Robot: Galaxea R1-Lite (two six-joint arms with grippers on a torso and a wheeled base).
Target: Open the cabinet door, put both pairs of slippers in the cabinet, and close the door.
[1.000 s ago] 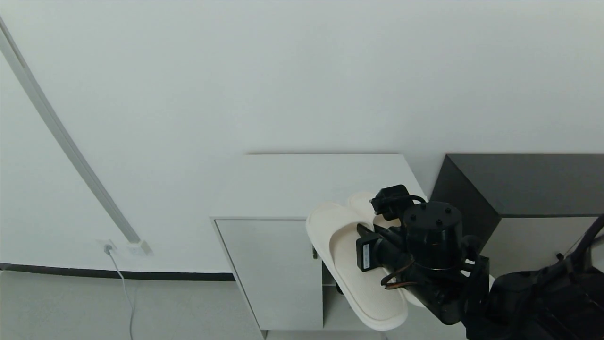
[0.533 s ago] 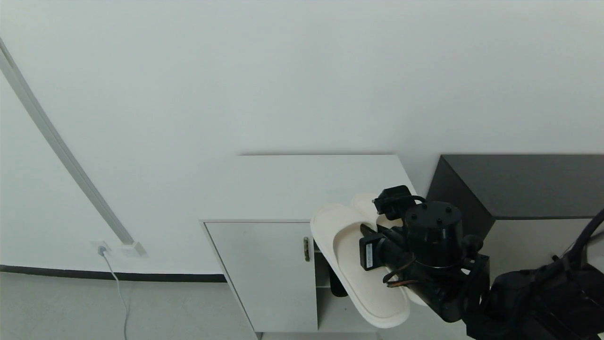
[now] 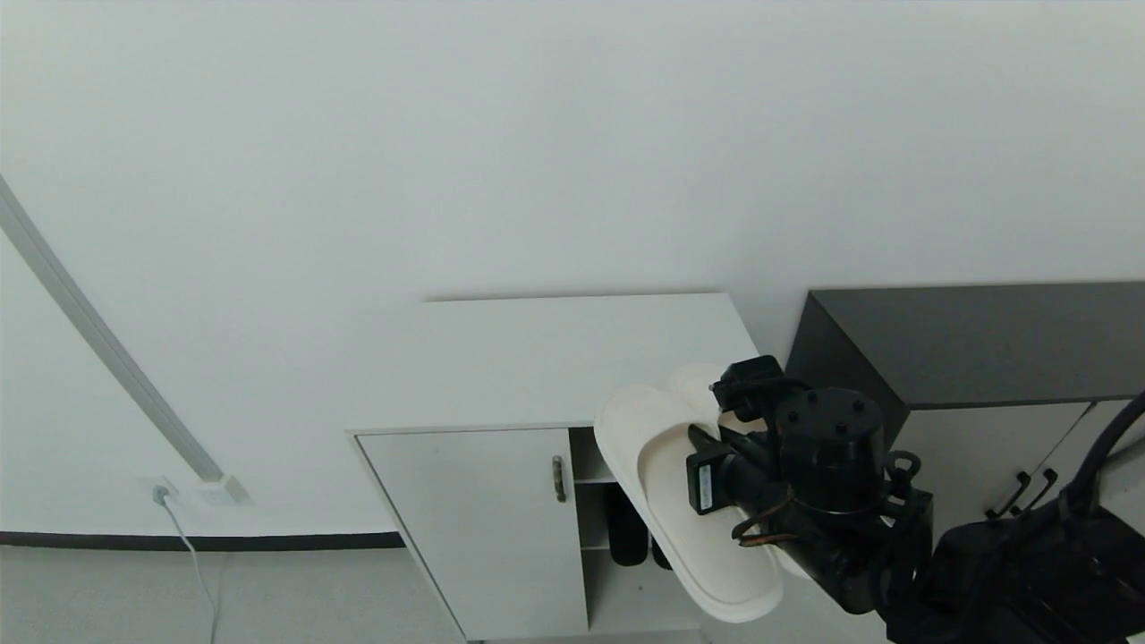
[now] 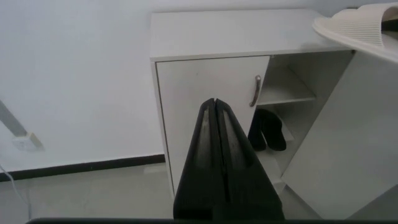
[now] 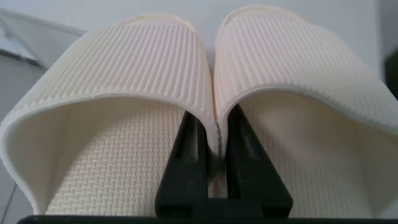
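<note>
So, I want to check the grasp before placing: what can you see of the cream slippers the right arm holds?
The cream slippers are a matching pair of slip-on slides, looking like soft moulded foam, with ribbed top straps and dimpled footbeds. They sit side by side, touching. The right gripper clamps their two inner strap edges together, one finger under each strap. They hang tilted in the air before the open side of the white cabinet.

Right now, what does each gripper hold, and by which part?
The right gripper pinches the pair of cream slippers by their touching inner sides. The left gripper holds nothing.
</note>
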